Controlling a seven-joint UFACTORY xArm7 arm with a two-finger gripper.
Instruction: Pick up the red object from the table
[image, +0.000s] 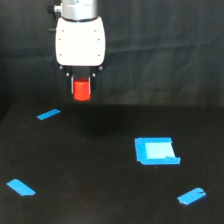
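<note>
Table (100, 165): wide, flat, matte black surface filling the lower part of the exterior view; dark backdrop behind it, the far edge hard to separate from the background.

Gripper (81, 86): hangs from above at the view's upper left, over the far part of the table. Housing is a smooth, glossy white rounded block under a grey metallic wrist ring. Two short dark fingers project down from its underside.

Blue square patch (156, 150): flat, lying on the table right of centre, with a paler, slightly shiny inner rectangle and uneven edges. Largest of the blue marks.

Red object (81, 90): short, bright red-orange cylinder, narrower than the white housing, smooth-sided. It sits between the dark fingers, clamped by them, upright, and raised clear of the table. A faint darker patch lies on the table below it.

Blue tape strips, all flat and thin:
- near left strip (20, 187), angled
- near right strip (191, 196), angled, ragged end
- far left strip (48, 114), smallest, just left of and below the gripper

All tape pieces lie well apart from one another and from the red object. Nothing stands between the camera and the gripper.
</note>
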